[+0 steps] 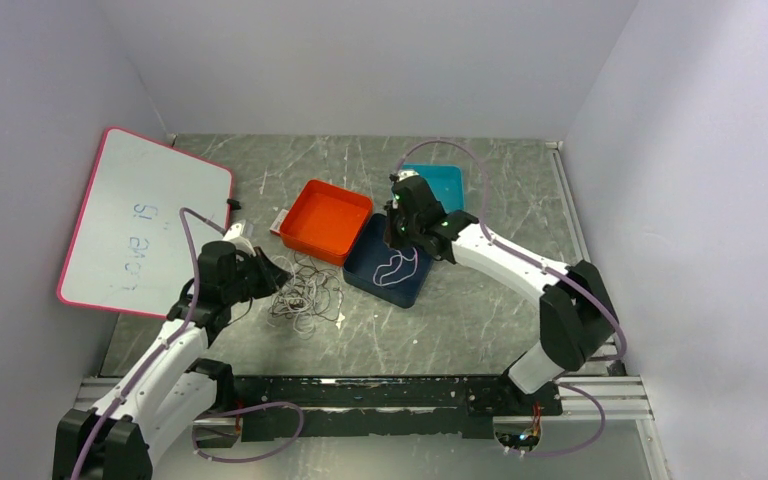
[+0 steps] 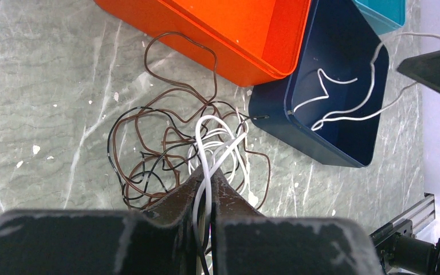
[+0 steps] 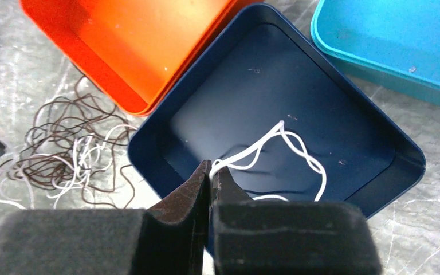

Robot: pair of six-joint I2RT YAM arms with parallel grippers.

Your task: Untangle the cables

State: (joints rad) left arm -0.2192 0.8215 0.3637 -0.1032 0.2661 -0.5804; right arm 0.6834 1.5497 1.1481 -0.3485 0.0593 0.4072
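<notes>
A tangle of brown, black and white cables (image 1: 305, 295) lies on the grey table left of the navy bin (image 1: 360, 262). My left gripper (image 1: 263, 272) is at the tangle's left edge. In the left wrist view it (image 2: 209, 175) is shut on a white cable loop (image 2: 206, 134), with a black strand also between the fingers. My right gripper (image 1: 401, 225) hangs over the navy bin. In the right wrist view it (image 3: 210, 169) is shut on the end of a separate white cable (image 3: 292, 146), whose loops rest in the navy bin (image 3: 149, 143).
An orange bin (image 1: 325, 220) stands behind the tangle and touches the navy bin. A teal bin (image 1: 440, 183) stands behind the right gripper. A pink-edged whiteboard (image 1: 145, 225) leans at the left wall. The table is walled on three sides.
</notes>
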